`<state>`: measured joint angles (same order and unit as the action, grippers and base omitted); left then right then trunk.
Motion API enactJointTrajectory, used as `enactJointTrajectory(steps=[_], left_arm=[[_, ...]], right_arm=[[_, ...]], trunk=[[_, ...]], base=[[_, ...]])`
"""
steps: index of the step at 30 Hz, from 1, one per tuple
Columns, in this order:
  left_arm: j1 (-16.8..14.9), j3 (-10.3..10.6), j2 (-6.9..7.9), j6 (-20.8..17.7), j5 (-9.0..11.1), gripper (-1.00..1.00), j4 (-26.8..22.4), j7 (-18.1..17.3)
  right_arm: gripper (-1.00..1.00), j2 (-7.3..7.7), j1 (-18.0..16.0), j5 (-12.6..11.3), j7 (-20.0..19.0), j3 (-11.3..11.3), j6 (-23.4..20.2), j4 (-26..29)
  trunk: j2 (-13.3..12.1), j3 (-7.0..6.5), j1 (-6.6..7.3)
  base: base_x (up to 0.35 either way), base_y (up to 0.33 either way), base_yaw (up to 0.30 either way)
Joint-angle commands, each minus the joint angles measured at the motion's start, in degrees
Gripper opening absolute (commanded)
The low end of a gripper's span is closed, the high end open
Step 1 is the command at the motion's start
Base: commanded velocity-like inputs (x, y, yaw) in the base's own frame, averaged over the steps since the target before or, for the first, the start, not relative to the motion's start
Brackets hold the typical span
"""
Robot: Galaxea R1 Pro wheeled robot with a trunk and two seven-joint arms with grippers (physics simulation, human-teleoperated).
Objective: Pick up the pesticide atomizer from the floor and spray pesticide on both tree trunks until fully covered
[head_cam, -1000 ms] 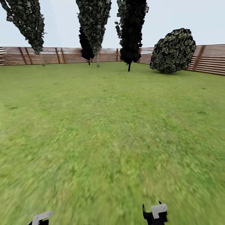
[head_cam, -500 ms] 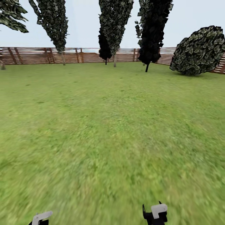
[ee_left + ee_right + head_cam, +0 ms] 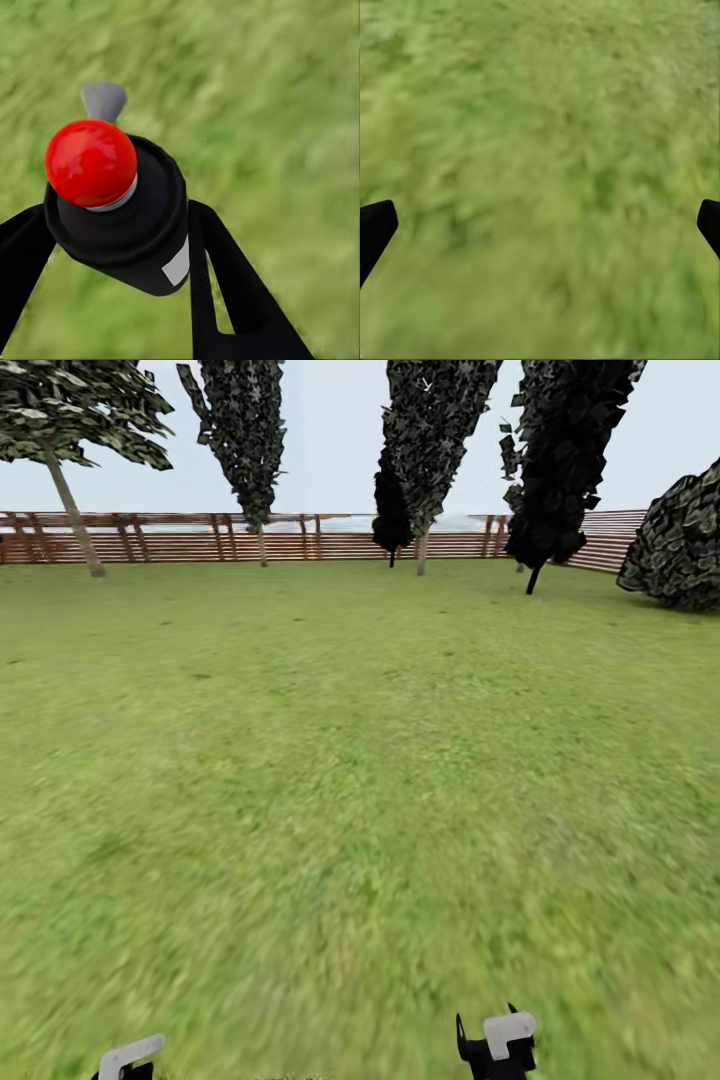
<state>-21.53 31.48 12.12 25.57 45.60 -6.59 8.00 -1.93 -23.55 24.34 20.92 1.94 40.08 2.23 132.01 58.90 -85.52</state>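
The pesticide atomizer, a black bottle with a red round cap and a grey nozzle, sits between the black fingers of my left gripper, which is shut on it above the grass. My right gripper is open, with only blurred lawn between its fingertips. In the head view both arms' ends, left and right, show at the lower edge. A tree with a bare beige trunk and leaves only high up stands far off at the left by the fence.
The garden lawn stretches ahead to a brown slat fence. Tall column-shaped conifers and a black one line the fence. A round bush sits at the right edge.
The whole head view has shifted right, so the camera has turned left. The bare-trunk tree has come into view at the left. Both arms hold the same pose.
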Motion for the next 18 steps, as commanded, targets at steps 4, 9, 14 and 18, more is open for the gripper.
enactJointTrajectory(steps=[4, 9, 14, 18], left_arm=[[0.00, -0.01, -0.04, 0.02, 0.01, -1.00, 0.00, 0.00], [0.00, -0.01, -0.06, 0.02, 0.01, -1.00, 0.00, 0.00], [0.00, -0.01, -0.07, 0.09, 0.00, -1.00, 0.00, 0.00], [0.00, -0.01, -0.08, 0.07, -0.04, -1.00, 0.00, 0.00]], right_arm=[[1.00, 0.00, 0.00, 0.00, 0.00, 0.00, 0.00, 0.03], [1.00, 0.00, 0.00, 0.00, 0.00, 0.00, 0.00, 0.02], [1.00, 0.00, 0.00, 0.00, 0.00, 0.00, 0.00, 0.00], [1.00, 0.00, 0.00, 0.00, 0.00, 0.00, 0.00, -0.01]], trunk=[[0.00, 0.00, 0.00], [0.00, 0.00, 0.00], [0.00, 0.00, 0.00], [0.00, 0.00, 0.00]], base=[[0.000, 0.303, 0.286], [0.000, 0.303, 0.286], [0.000, 0.303, 0.286], [0.000, 0.303, 0.286]])
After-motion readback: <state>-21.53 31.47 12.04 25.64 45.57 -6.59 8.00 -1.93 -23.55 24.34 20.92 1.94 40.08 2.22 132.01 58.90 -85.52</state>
